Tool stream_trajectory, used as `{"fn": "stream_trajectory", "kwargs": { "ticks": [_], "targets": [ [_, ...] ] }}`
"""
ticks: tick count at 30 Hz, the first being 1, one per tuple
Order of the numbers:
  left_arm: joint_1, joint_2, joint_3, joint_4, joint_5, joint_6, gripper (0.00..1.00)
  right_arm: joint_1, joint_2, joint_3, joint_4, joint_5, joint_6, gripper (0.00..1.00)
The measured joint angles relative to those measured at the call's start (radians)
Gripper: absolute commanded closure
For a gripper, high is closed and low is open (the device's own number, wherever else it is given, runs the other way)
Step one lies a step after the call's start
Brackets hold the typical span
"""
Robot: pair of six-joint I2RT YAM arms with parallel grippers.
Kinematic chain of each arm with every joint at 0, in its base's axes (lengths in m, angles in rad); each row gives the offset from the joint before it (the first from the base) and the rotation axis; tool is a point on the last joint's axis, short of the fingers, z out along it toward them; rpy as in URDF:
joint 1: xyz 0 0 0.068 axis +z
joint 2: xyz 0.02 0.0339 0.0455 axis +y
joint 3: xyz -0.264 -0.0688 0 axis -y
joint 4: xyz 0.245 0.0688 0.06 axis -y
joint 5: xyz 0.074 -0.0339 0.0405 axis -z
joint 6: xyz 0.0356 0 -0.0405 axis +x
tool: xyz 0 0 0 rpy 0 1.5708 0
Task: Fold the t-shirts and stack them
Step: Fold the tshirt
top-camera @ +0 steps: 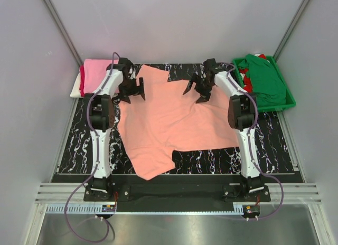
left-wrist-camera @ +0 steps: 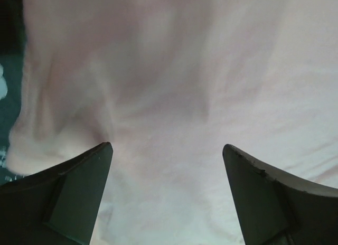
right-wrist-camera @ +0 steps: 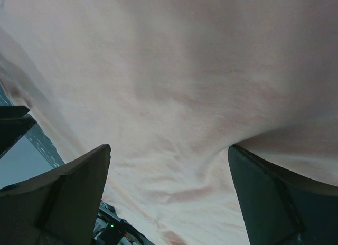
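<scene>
The salmon-peach t-shirt [top-camera: 174, 123] is spread flat on the black marbled counter [top-camera: 274, 144], and both pincers are held over its far part. The left pincer [top-camera: 132, 92] is seen open, with nothing gripped: in its wrist view the fingers [left-wrist-camera: 79, 187] are set wide apart, pale cloth fills the space between and beyond them, and a pucker is seen at one tip. The right pincer [top-camera: 197, 91] is likewise spread wide and nothing is held. Creased cloth is stretched across the gap between its fingers [right-wrist-camera: 274, 197]. Whether any tip touches the cloth cannot be told.

Left of the left pincer, a bright pink t-shirt [top-camera: 95, 75] is stacked on a white t-shirt [top-camera: 76, 89]. Right of the right pincer, a green tray [top-camera: 289, 100] is placed, in which a dark green t-shirt [top-camera: 266, 78] and a red t-shirt [top-camera: 244, 76] are heaped.
</scene>
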Motion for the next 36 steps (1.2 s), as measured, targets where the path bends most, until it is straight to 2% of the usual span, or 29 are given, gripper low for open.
{"fn": "stream_trajectory", "kwargs": {
  "ticks": [7,9,11,17,22,25,29,33,36],
  "targets": [
    [-0.012,-0.241,-0.017,-0.082,-0.013,-0.001,0.05,0.0,-0.068,-0.004,-0.068,0.002,-0.039,0.0],
    [-0.028,-0.354,-0.029,-0.094,-0.024,-0.001,0.05,0.0,-0.157,-0.058,-0.072,0.023,-0.05,0.0],
    [-0.055,-0.507,-0.112,-0.078,-0.044,-0.003,0.05,0.0,-0.291,-0.163,-0.069,0.051,-0.061,0.0],
    [-0.253,-1.015,-0.666,-0.035,-0.155,-0.083,0.08,0.001,-0.761,-0.578,-0.02,0.131,-0.075,0.0],
    [-0.47,-1.281,-1.12,-0.055,-0.206,-0.259,0.12,0.002,-1.097,-1.008,0.076,0.157,-0.015,0.0],
    [-0.586,-1.431,-1.342,-0.058,-0.208,-0.389,0.12,0.002,-1.215,-1.196,0.088,0.161,0.03,0.0],
    [-0.695,-1.573,-1.53,-0.037,-0.196,-0.549,0.14,0.002,-1.319,-1.31,0.084,0.182,0.066,0.0],
    [-0.733,-1.658,-1.664,0.048,-0.169,-0.667,0.14,0.002,-1.365,-1.313,0.092,0.185,0.071,0.0],
    [-0.739,-1.659,-1.704,0.1,-0.158,-0.724,0.14,0.002,-1.367,-1.313,0.092,0.2,0.071,0.0]
  ]
}}
